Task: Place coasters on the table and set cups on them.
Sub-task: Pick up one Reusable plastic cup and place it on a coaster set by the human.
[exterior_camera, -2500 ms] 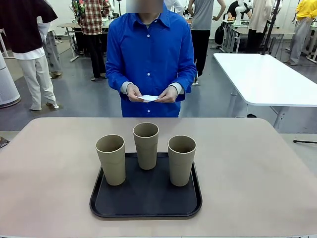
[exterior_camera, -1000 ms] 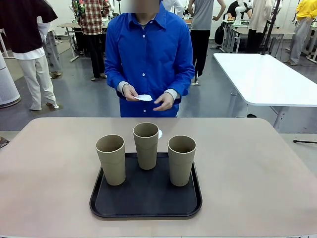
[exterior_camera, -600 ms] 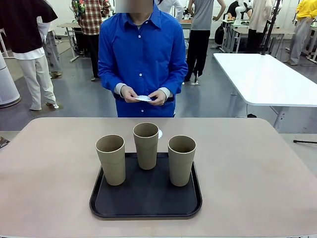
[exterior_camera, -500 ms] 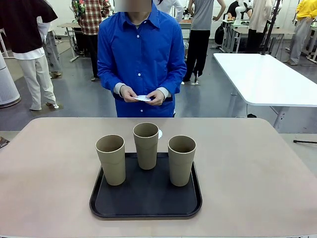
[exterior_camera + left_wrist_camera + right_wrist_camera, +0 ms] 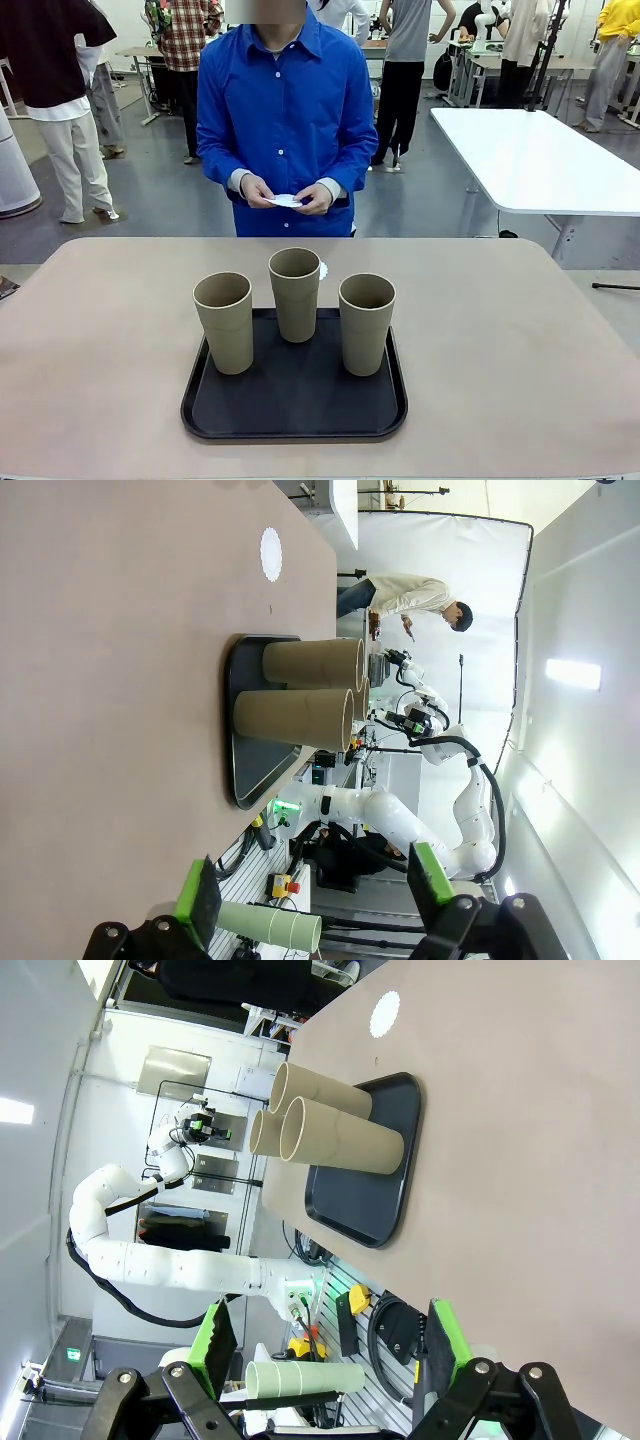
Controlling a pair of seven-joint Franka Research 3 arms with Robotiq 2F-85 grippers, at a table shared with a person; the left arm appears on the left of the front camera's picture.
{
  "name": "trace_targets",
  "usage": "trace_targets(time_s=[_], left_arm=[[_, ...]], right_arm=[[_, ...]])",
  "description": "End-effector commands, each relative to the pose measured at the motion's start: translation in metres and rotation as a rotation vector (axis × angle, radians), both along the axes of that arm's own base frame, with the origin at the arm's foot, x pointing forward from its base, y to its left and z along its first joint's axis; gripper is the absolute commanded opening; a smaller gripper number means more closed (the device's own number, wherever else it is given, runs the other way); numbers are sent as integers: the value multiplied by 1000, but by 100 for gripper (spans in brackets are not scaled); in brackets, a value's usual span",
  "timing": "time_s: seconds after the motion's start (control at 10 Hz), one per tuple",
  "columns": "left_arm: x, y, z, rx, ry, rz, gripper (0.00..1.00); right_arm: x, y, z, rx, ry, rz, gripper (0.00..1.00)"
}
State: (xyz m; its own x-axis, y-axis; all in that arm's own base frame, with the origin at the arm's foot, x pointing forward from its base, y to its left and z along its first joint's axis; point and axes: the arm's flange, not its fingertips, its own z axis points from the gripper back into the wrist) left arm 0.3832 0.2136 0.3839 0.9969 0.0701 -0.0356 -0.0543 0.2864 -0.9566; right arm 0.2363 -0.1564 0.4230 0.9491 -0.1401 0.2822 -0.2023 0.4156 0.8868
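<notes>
Table (image 5: 100, 330) carries black tray (image 5: 295, 425); three cups (image 5: 295, 290) upright on tray; left gripper (image 5: 312, 865) and right gripper (image 5: 330, 1320) both with jaws apart, empty; one coaster (image 5: 323, 270) flat on table behind middle cup; person's hands (image 5: 258, 190) hold other coasters (image 5: 287, 200).

coaster (image 5: 323, 270): mostly behind middle cup (image 5: 295, 292) | held coasters (image 5: 286, 200): count unclear

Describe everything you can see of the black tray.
The tray is black, rectangular with rounded corners and a low raised rim, matte, plastic by its look. It lies flat on the beige table, mid-width, on the robot's side. Three tan cups stand upright on it: one at the back, two nearer the front. Nothing else touches it.
</notes>
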Motion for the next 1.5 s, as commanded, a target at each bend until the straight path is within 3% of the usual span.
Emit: trace_targets(time_s=[0.0,0.8,1.0,1.3,1.4], left_arm=[[0,1,1,1,-3,2,100],[0,0,0,0,0,0,100],[15,-64,23,192,-232,-249,100],[8,-172,23,434,-612,-535,100],[2,-196,19,457,-753,-577,100]], right_arm=[[0,-1,-1,15,-6,0,100],[0,-1,-1,15,-6,0,100],[0,-1,-1,15,-6,0,100],[0,-1,-1,15,-6,0,100],[0,-1,-1,15,-6,0,100]])
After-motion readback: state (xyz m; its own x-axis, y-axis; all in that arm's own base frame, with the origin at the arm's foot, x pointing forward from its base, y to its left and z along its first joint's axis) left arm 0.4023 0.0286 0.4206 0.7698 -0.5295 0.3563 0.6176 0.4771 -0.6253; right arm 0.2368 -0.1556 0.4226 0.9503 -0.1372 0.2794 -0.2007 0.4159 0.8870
